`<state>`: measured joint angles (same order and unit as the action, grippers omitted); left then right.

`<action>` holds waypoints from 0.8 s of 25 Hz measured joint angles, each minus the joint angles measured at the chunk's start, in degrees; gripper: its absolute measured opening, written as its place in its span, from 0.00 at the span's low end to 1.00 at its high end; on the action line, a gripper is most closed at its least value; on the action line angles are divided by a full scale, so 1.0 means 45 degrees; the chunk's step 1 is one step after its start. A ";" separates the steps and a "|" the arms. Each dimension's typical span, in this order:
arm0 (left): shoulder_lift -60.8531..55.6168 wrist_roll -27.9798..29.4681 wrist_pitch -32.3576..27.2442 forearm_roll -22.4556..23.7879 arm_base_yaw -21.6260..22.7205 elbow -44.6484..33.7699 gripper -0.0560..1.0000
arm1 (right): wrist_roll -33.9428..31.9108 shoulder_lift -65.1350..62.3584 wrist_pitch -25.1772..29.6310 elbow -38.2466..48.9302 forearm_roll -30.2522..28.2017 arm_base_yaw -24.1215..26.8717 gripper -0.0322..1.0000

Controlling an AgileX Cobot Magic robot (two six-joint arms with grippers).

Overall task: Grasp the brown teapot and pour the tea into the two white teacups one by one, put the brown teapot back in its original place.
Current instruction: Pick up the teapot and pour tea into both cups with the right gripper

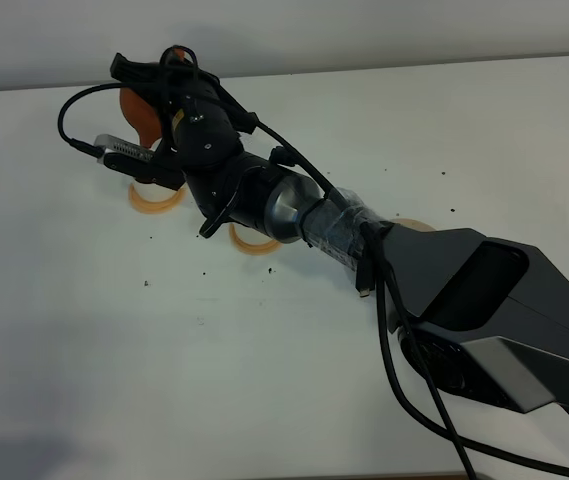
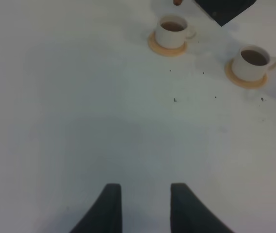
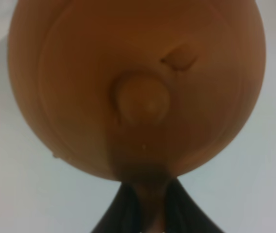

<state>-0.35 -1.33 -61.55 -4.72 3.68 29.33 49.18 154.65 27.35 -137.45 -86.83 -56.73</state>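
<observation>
Tea in both teacups (image 2: pixel 172 31) (image 2: pixel 253 63), teapot (image 3: pixel 138 87) in right fingers (image 3: pixel 121 216)

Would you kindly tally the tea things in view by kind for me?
Brown teapot: 1
White teacups: 2
Orange coasters: 2
Beige saucer: 1
Total: 6

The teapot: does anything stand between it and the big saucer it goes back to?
Possibly. A teacup and a second teacup, both filled, stand on the table between the teapot, held in the right gripper, and the saucer peeking out behind the arm. Nothing else visible is in the way.
</observation>
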 joint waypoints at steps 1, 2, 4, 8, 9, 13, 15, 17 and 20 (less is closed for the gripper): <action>0.0000 0.0000 0.0000 0.0000 0.0000 0.0000 0.29 | 0.0000 0.0000 0.0000 0.0000 0.0179 0.0000 0.12; 0.0000 0.0000 0.0000 0.0000 0.0000 0.0000 0.29 | 0.0000 0.0000 0.0027 0.0000 0.0346 0.0000 0.12; 0.0000 0.0000 0.0000 0.0000 0.0000 0.0000 0.29 | 0.0000 0.0000 0.0120 0.0000 0.0677 0.0000 0.12; 0.0000 0.0000 0.0000 0.0000 0.0000 0.0000 0.29 | -0.0121 0.0000 0.0625 0.0000 0.1429 0.0000 0.12; 0.0000 0.0000 0.0000 0.0000 0.0000 0.0000 0.29 | -0.0229 0.0000 0.0844 0.0000 0.1620 0.0000 0.12; 0.0000 0.0000 0.0000 0.0000 0.0000 0.0000 0.29 | -0.0729 -0.0081 0.1911 0.0000 0.2680 0.0000 0.12; 0.0000 0.0000 0.0000 0.0000 0.0000 0.0000 0.29 | -0.1026 -0.0232 0.2518 0.0000 0.3351 0.0000 0.12; 0.0000 0.0000 0.0000 0.0000 0.0000 0.0000 0.29 | -0.1226 -0.0511 0.3261 0.0000 0.4245 0.0000 0.12; 0.0000 0.0000 0.0000 0.0000 0.0000 0.0000 0.29 | -0.1345 -0.0983 0.4349 0.0000 0.5634 0.0000 0.12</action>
<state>-0.35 -1.33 -61.55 -4.72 3.68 29.33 43.13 150.23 46.93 -137.45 -61.47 -56.73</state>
